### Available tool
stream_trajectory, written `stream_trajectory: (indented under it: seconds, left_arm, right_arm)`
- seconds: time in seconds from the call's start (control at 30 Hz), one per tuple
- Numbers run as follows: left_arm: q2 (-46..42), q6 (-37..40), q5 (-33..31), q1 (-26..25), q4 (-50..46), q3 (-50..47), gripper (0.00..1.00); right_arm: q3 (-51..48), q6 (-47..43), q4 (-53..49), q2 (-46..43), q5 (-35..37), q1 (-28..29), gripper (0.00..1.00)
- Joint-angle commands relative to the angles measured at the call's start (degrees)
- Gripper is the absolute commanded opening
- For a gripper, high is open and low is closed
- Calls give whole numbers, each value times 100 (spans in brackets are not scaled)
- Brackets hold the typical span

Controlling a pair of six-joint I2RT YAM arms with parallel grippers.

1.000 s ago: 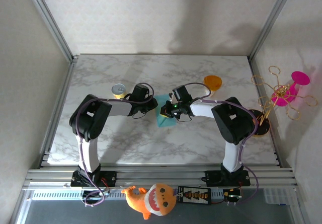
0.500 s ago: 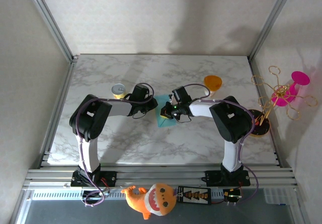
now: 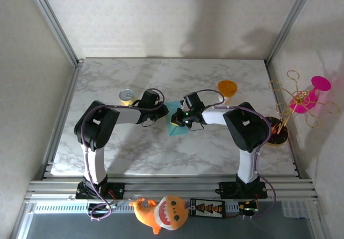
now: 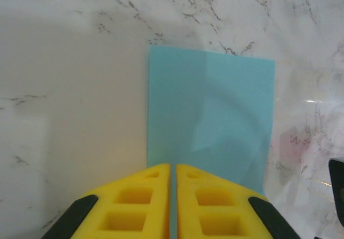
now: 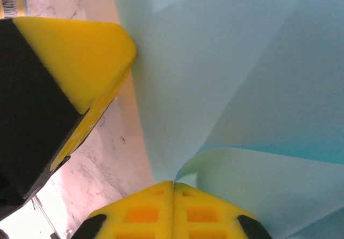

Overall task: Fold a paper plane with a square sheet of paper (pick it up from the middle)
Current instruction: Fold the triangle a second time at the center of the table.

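The square sheet of paper (image 3: 177, 127) is teal-blue and lies folded to a rectangle on the marble table (image 3: 215, 153), between my two grippers. In the left wrist view the paper (image 4: 209, 115) lies flat, and my left gripper (image 4: 173, 166) is slightly open with its yellow tips over the sheet's near edge. From the top it is the left gripper (image 3: 163, 116) at the sheet's left side. My right gripper (image 5: 173, 184) is shut on a lifted, curling flap of the paper (image 5: 215, 62). From above, the right gripper (image 3: 176, 122) sits over the sheet. A left finger (image 5: 80, 56) touches the paper's edge.
A small yellow can (image 3: 127, 95) stands behind the left arm. An orange cup (image 3: 227, 88) sits at the back right. A gold wire stand with a pink piece (image 3: 301, 102) is at the right edge. An orange plush toy (image 3: 161, 212) lies on the front rail.
My right gripper has dipped slightly over the paper. The left arm and the sheet stay about where they were.
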Motion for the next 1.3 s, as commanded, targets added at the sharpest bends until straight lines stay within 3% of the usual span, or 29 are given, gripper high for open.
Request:
stream_trajectory:
  seconds: [0.0,1.27]
  left_arm:
    - [194,0,-38,-38,-190,28,11]
    - [57,-36,-36,-38,-172,-25,12]
  right_arm:
    - [88,40,65,102,52,55,2]
    - [99,101,10,269,115,53,5]
